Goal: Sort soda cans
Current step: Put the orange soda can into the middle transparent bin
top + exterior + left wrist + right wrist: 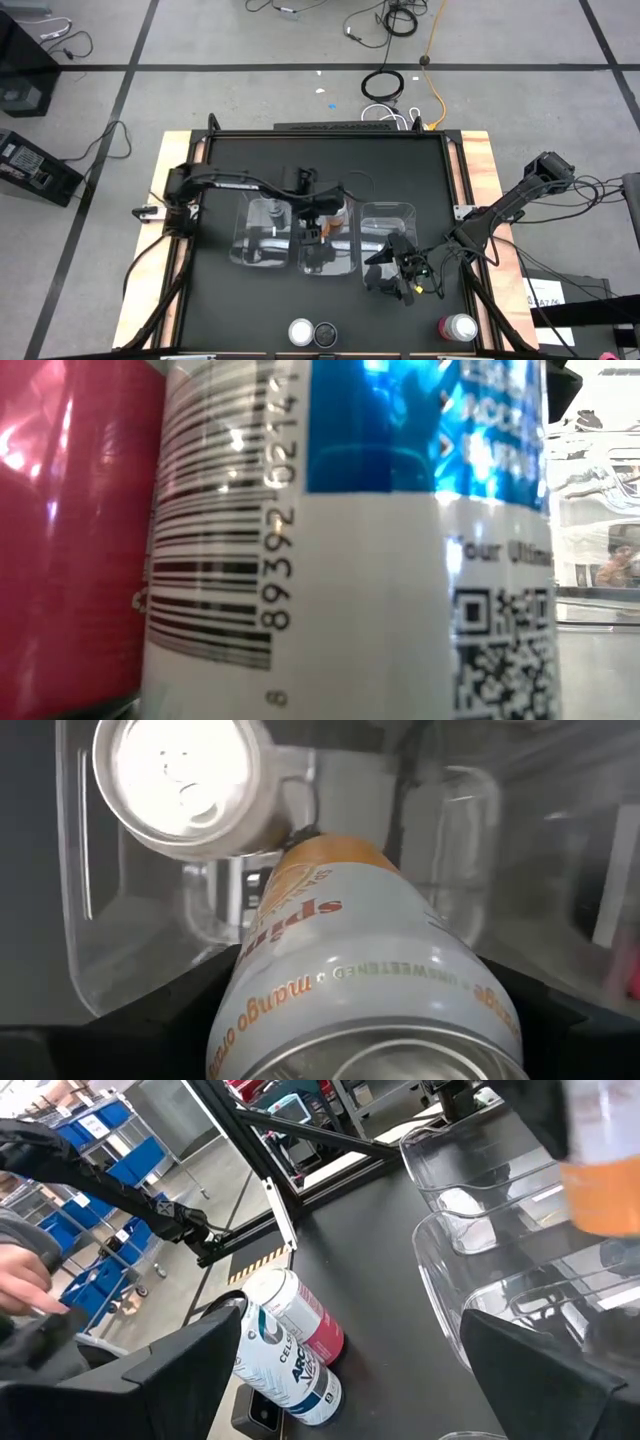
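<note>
An orange soda can (360,950) is between the fingers of my left gripper (322,228), which is shut on it above the clear bins in the middle of the table. A silver-topped can (185,780) stands in the middle bin (262,240), close beside the held can's lower end. My right gripper (395,272) waits open, holding nothing, near the right bin (390,222). At the table's near edge stand a white-and-blue can (350,560) and a pink-red can (60,530). A red can (458,327) stands at the near right. My left gripper pinches the orange can by its side wall (235,1020), near the can's upper end, one finger on each side. The fingers come from above and point steeply down along the can. The can hangs tilted below the gripper, clear of the bins and the table.
Three clear bins stand side by side mid-table, with the middle bin (330,255) below the left gripper. The low camera's black body (260,1415) is next to the two near-edge cans. Bare black tabletop lies between the bins and the near edge. A person's hand (25,1285) shows beyond the table.
</note>
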### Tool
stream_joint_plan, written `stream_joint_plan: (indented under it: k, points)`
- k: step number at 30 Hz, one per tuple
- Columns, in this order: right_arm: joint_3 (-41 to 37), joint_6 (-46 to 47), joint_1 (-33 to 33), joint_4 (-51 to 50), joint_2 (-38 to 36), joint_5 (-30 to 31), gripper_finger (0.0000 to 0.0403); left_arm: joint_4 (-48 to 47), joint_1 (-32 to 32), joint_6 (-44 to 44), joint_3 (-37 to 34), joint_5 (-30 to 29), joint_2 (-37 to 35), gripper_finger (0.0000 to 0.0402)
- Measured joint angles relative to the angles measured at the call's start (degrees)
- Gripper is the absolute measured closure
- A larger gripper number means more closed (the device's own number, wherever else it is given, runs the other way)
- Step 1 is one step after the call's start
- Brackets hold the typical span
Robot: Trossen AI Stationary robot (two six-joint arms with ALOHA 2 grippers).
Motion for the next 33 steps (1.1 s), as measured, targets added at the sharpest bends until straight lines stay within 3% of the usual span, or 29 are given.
stream_joint_plan:
  k: [8, 21, 33]
  points:
    - [0.0, 0.2, 0.0, 0.0, 0.0, 0.0, 0.0032, -4.2, 2.8, 1.4, 0.7, -1.3, 5.3, 0.0084]
    - [0.0, 0.4, 0.0, 0.0, 0.0, -0.2, 0.0032, -1.1, 4.8, 6.4, 0.7, -5.2, 8.0, 0.0084]
    - [0.0, 0.4, 0.1, 0.0, 0.0, -0.2, 0.0032, 1.2, 4.8, 8.6, 0.3, -5.3, 10.1, 0.0084]
